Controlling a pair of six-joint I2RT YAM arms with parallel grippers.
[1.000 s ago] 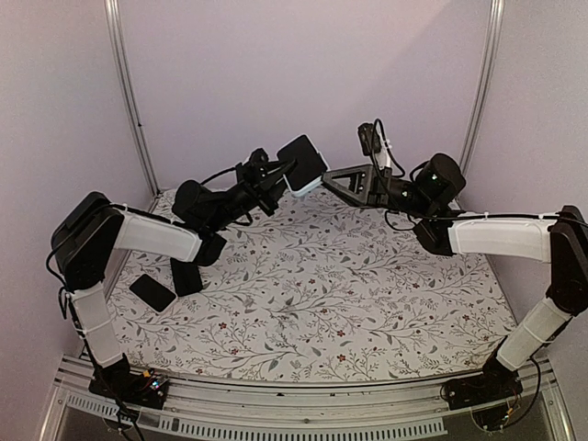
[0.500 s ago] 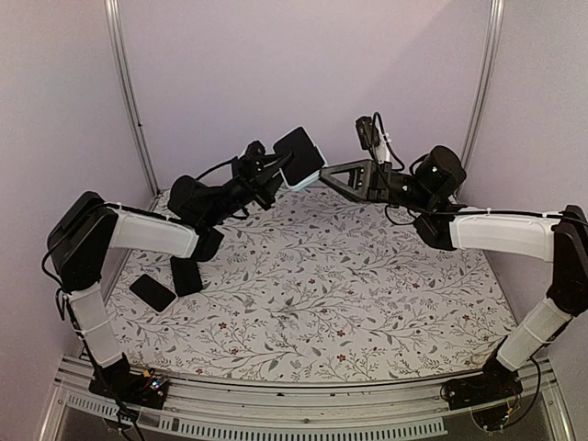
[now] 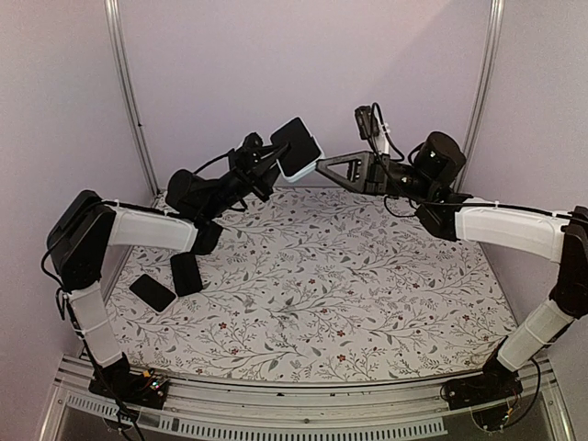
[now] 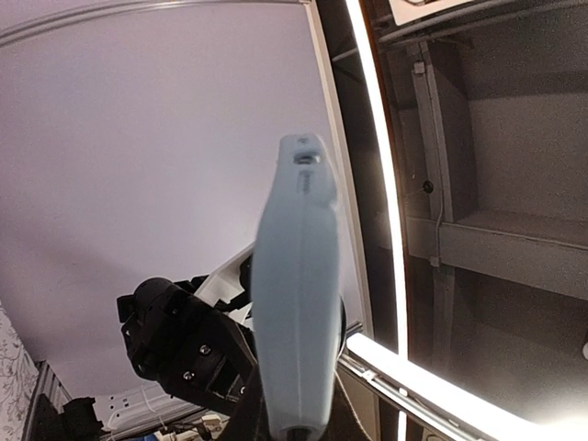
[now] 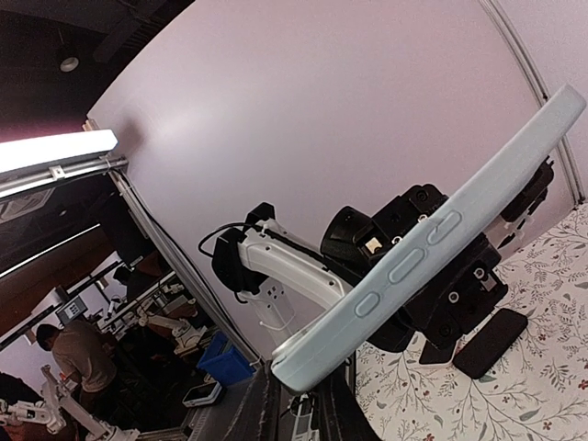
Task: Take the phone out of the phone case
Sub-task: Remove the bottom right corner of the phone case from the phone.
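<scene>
The phone [image 3: 294,147] shows its dark face, tilted and held in the air at the back of the table, inside a light blue phone case [image 3: 309,169]. My left gripper [image 3: 276,159] is shut on the case's left end. In the left wrist view the case [image 4: 296,303] stands edge-on, rising from between the fingers [image 4: 241,424]. My right gripper [image 3: 319,165] is shut on the case's lower right corner. The right wrist view shows that corner of the case [image 5: 404,268], with its side buttons, pinched between the fingertips [image 5: 268,404].
Two flat black objects [image 3: 152,292] [image 3: 186,273] lie on the floral tablecloth [image 3: 331,294] near the left arm's base. One of these black objects [image 5: 490,342] shows in the right wrist view. Purple walls and metal posts [image 3: 129,101] close the back.
The right gripper has closed on the case's corner. Both grippers and the phone have risen a little and shifted left.
</scene>
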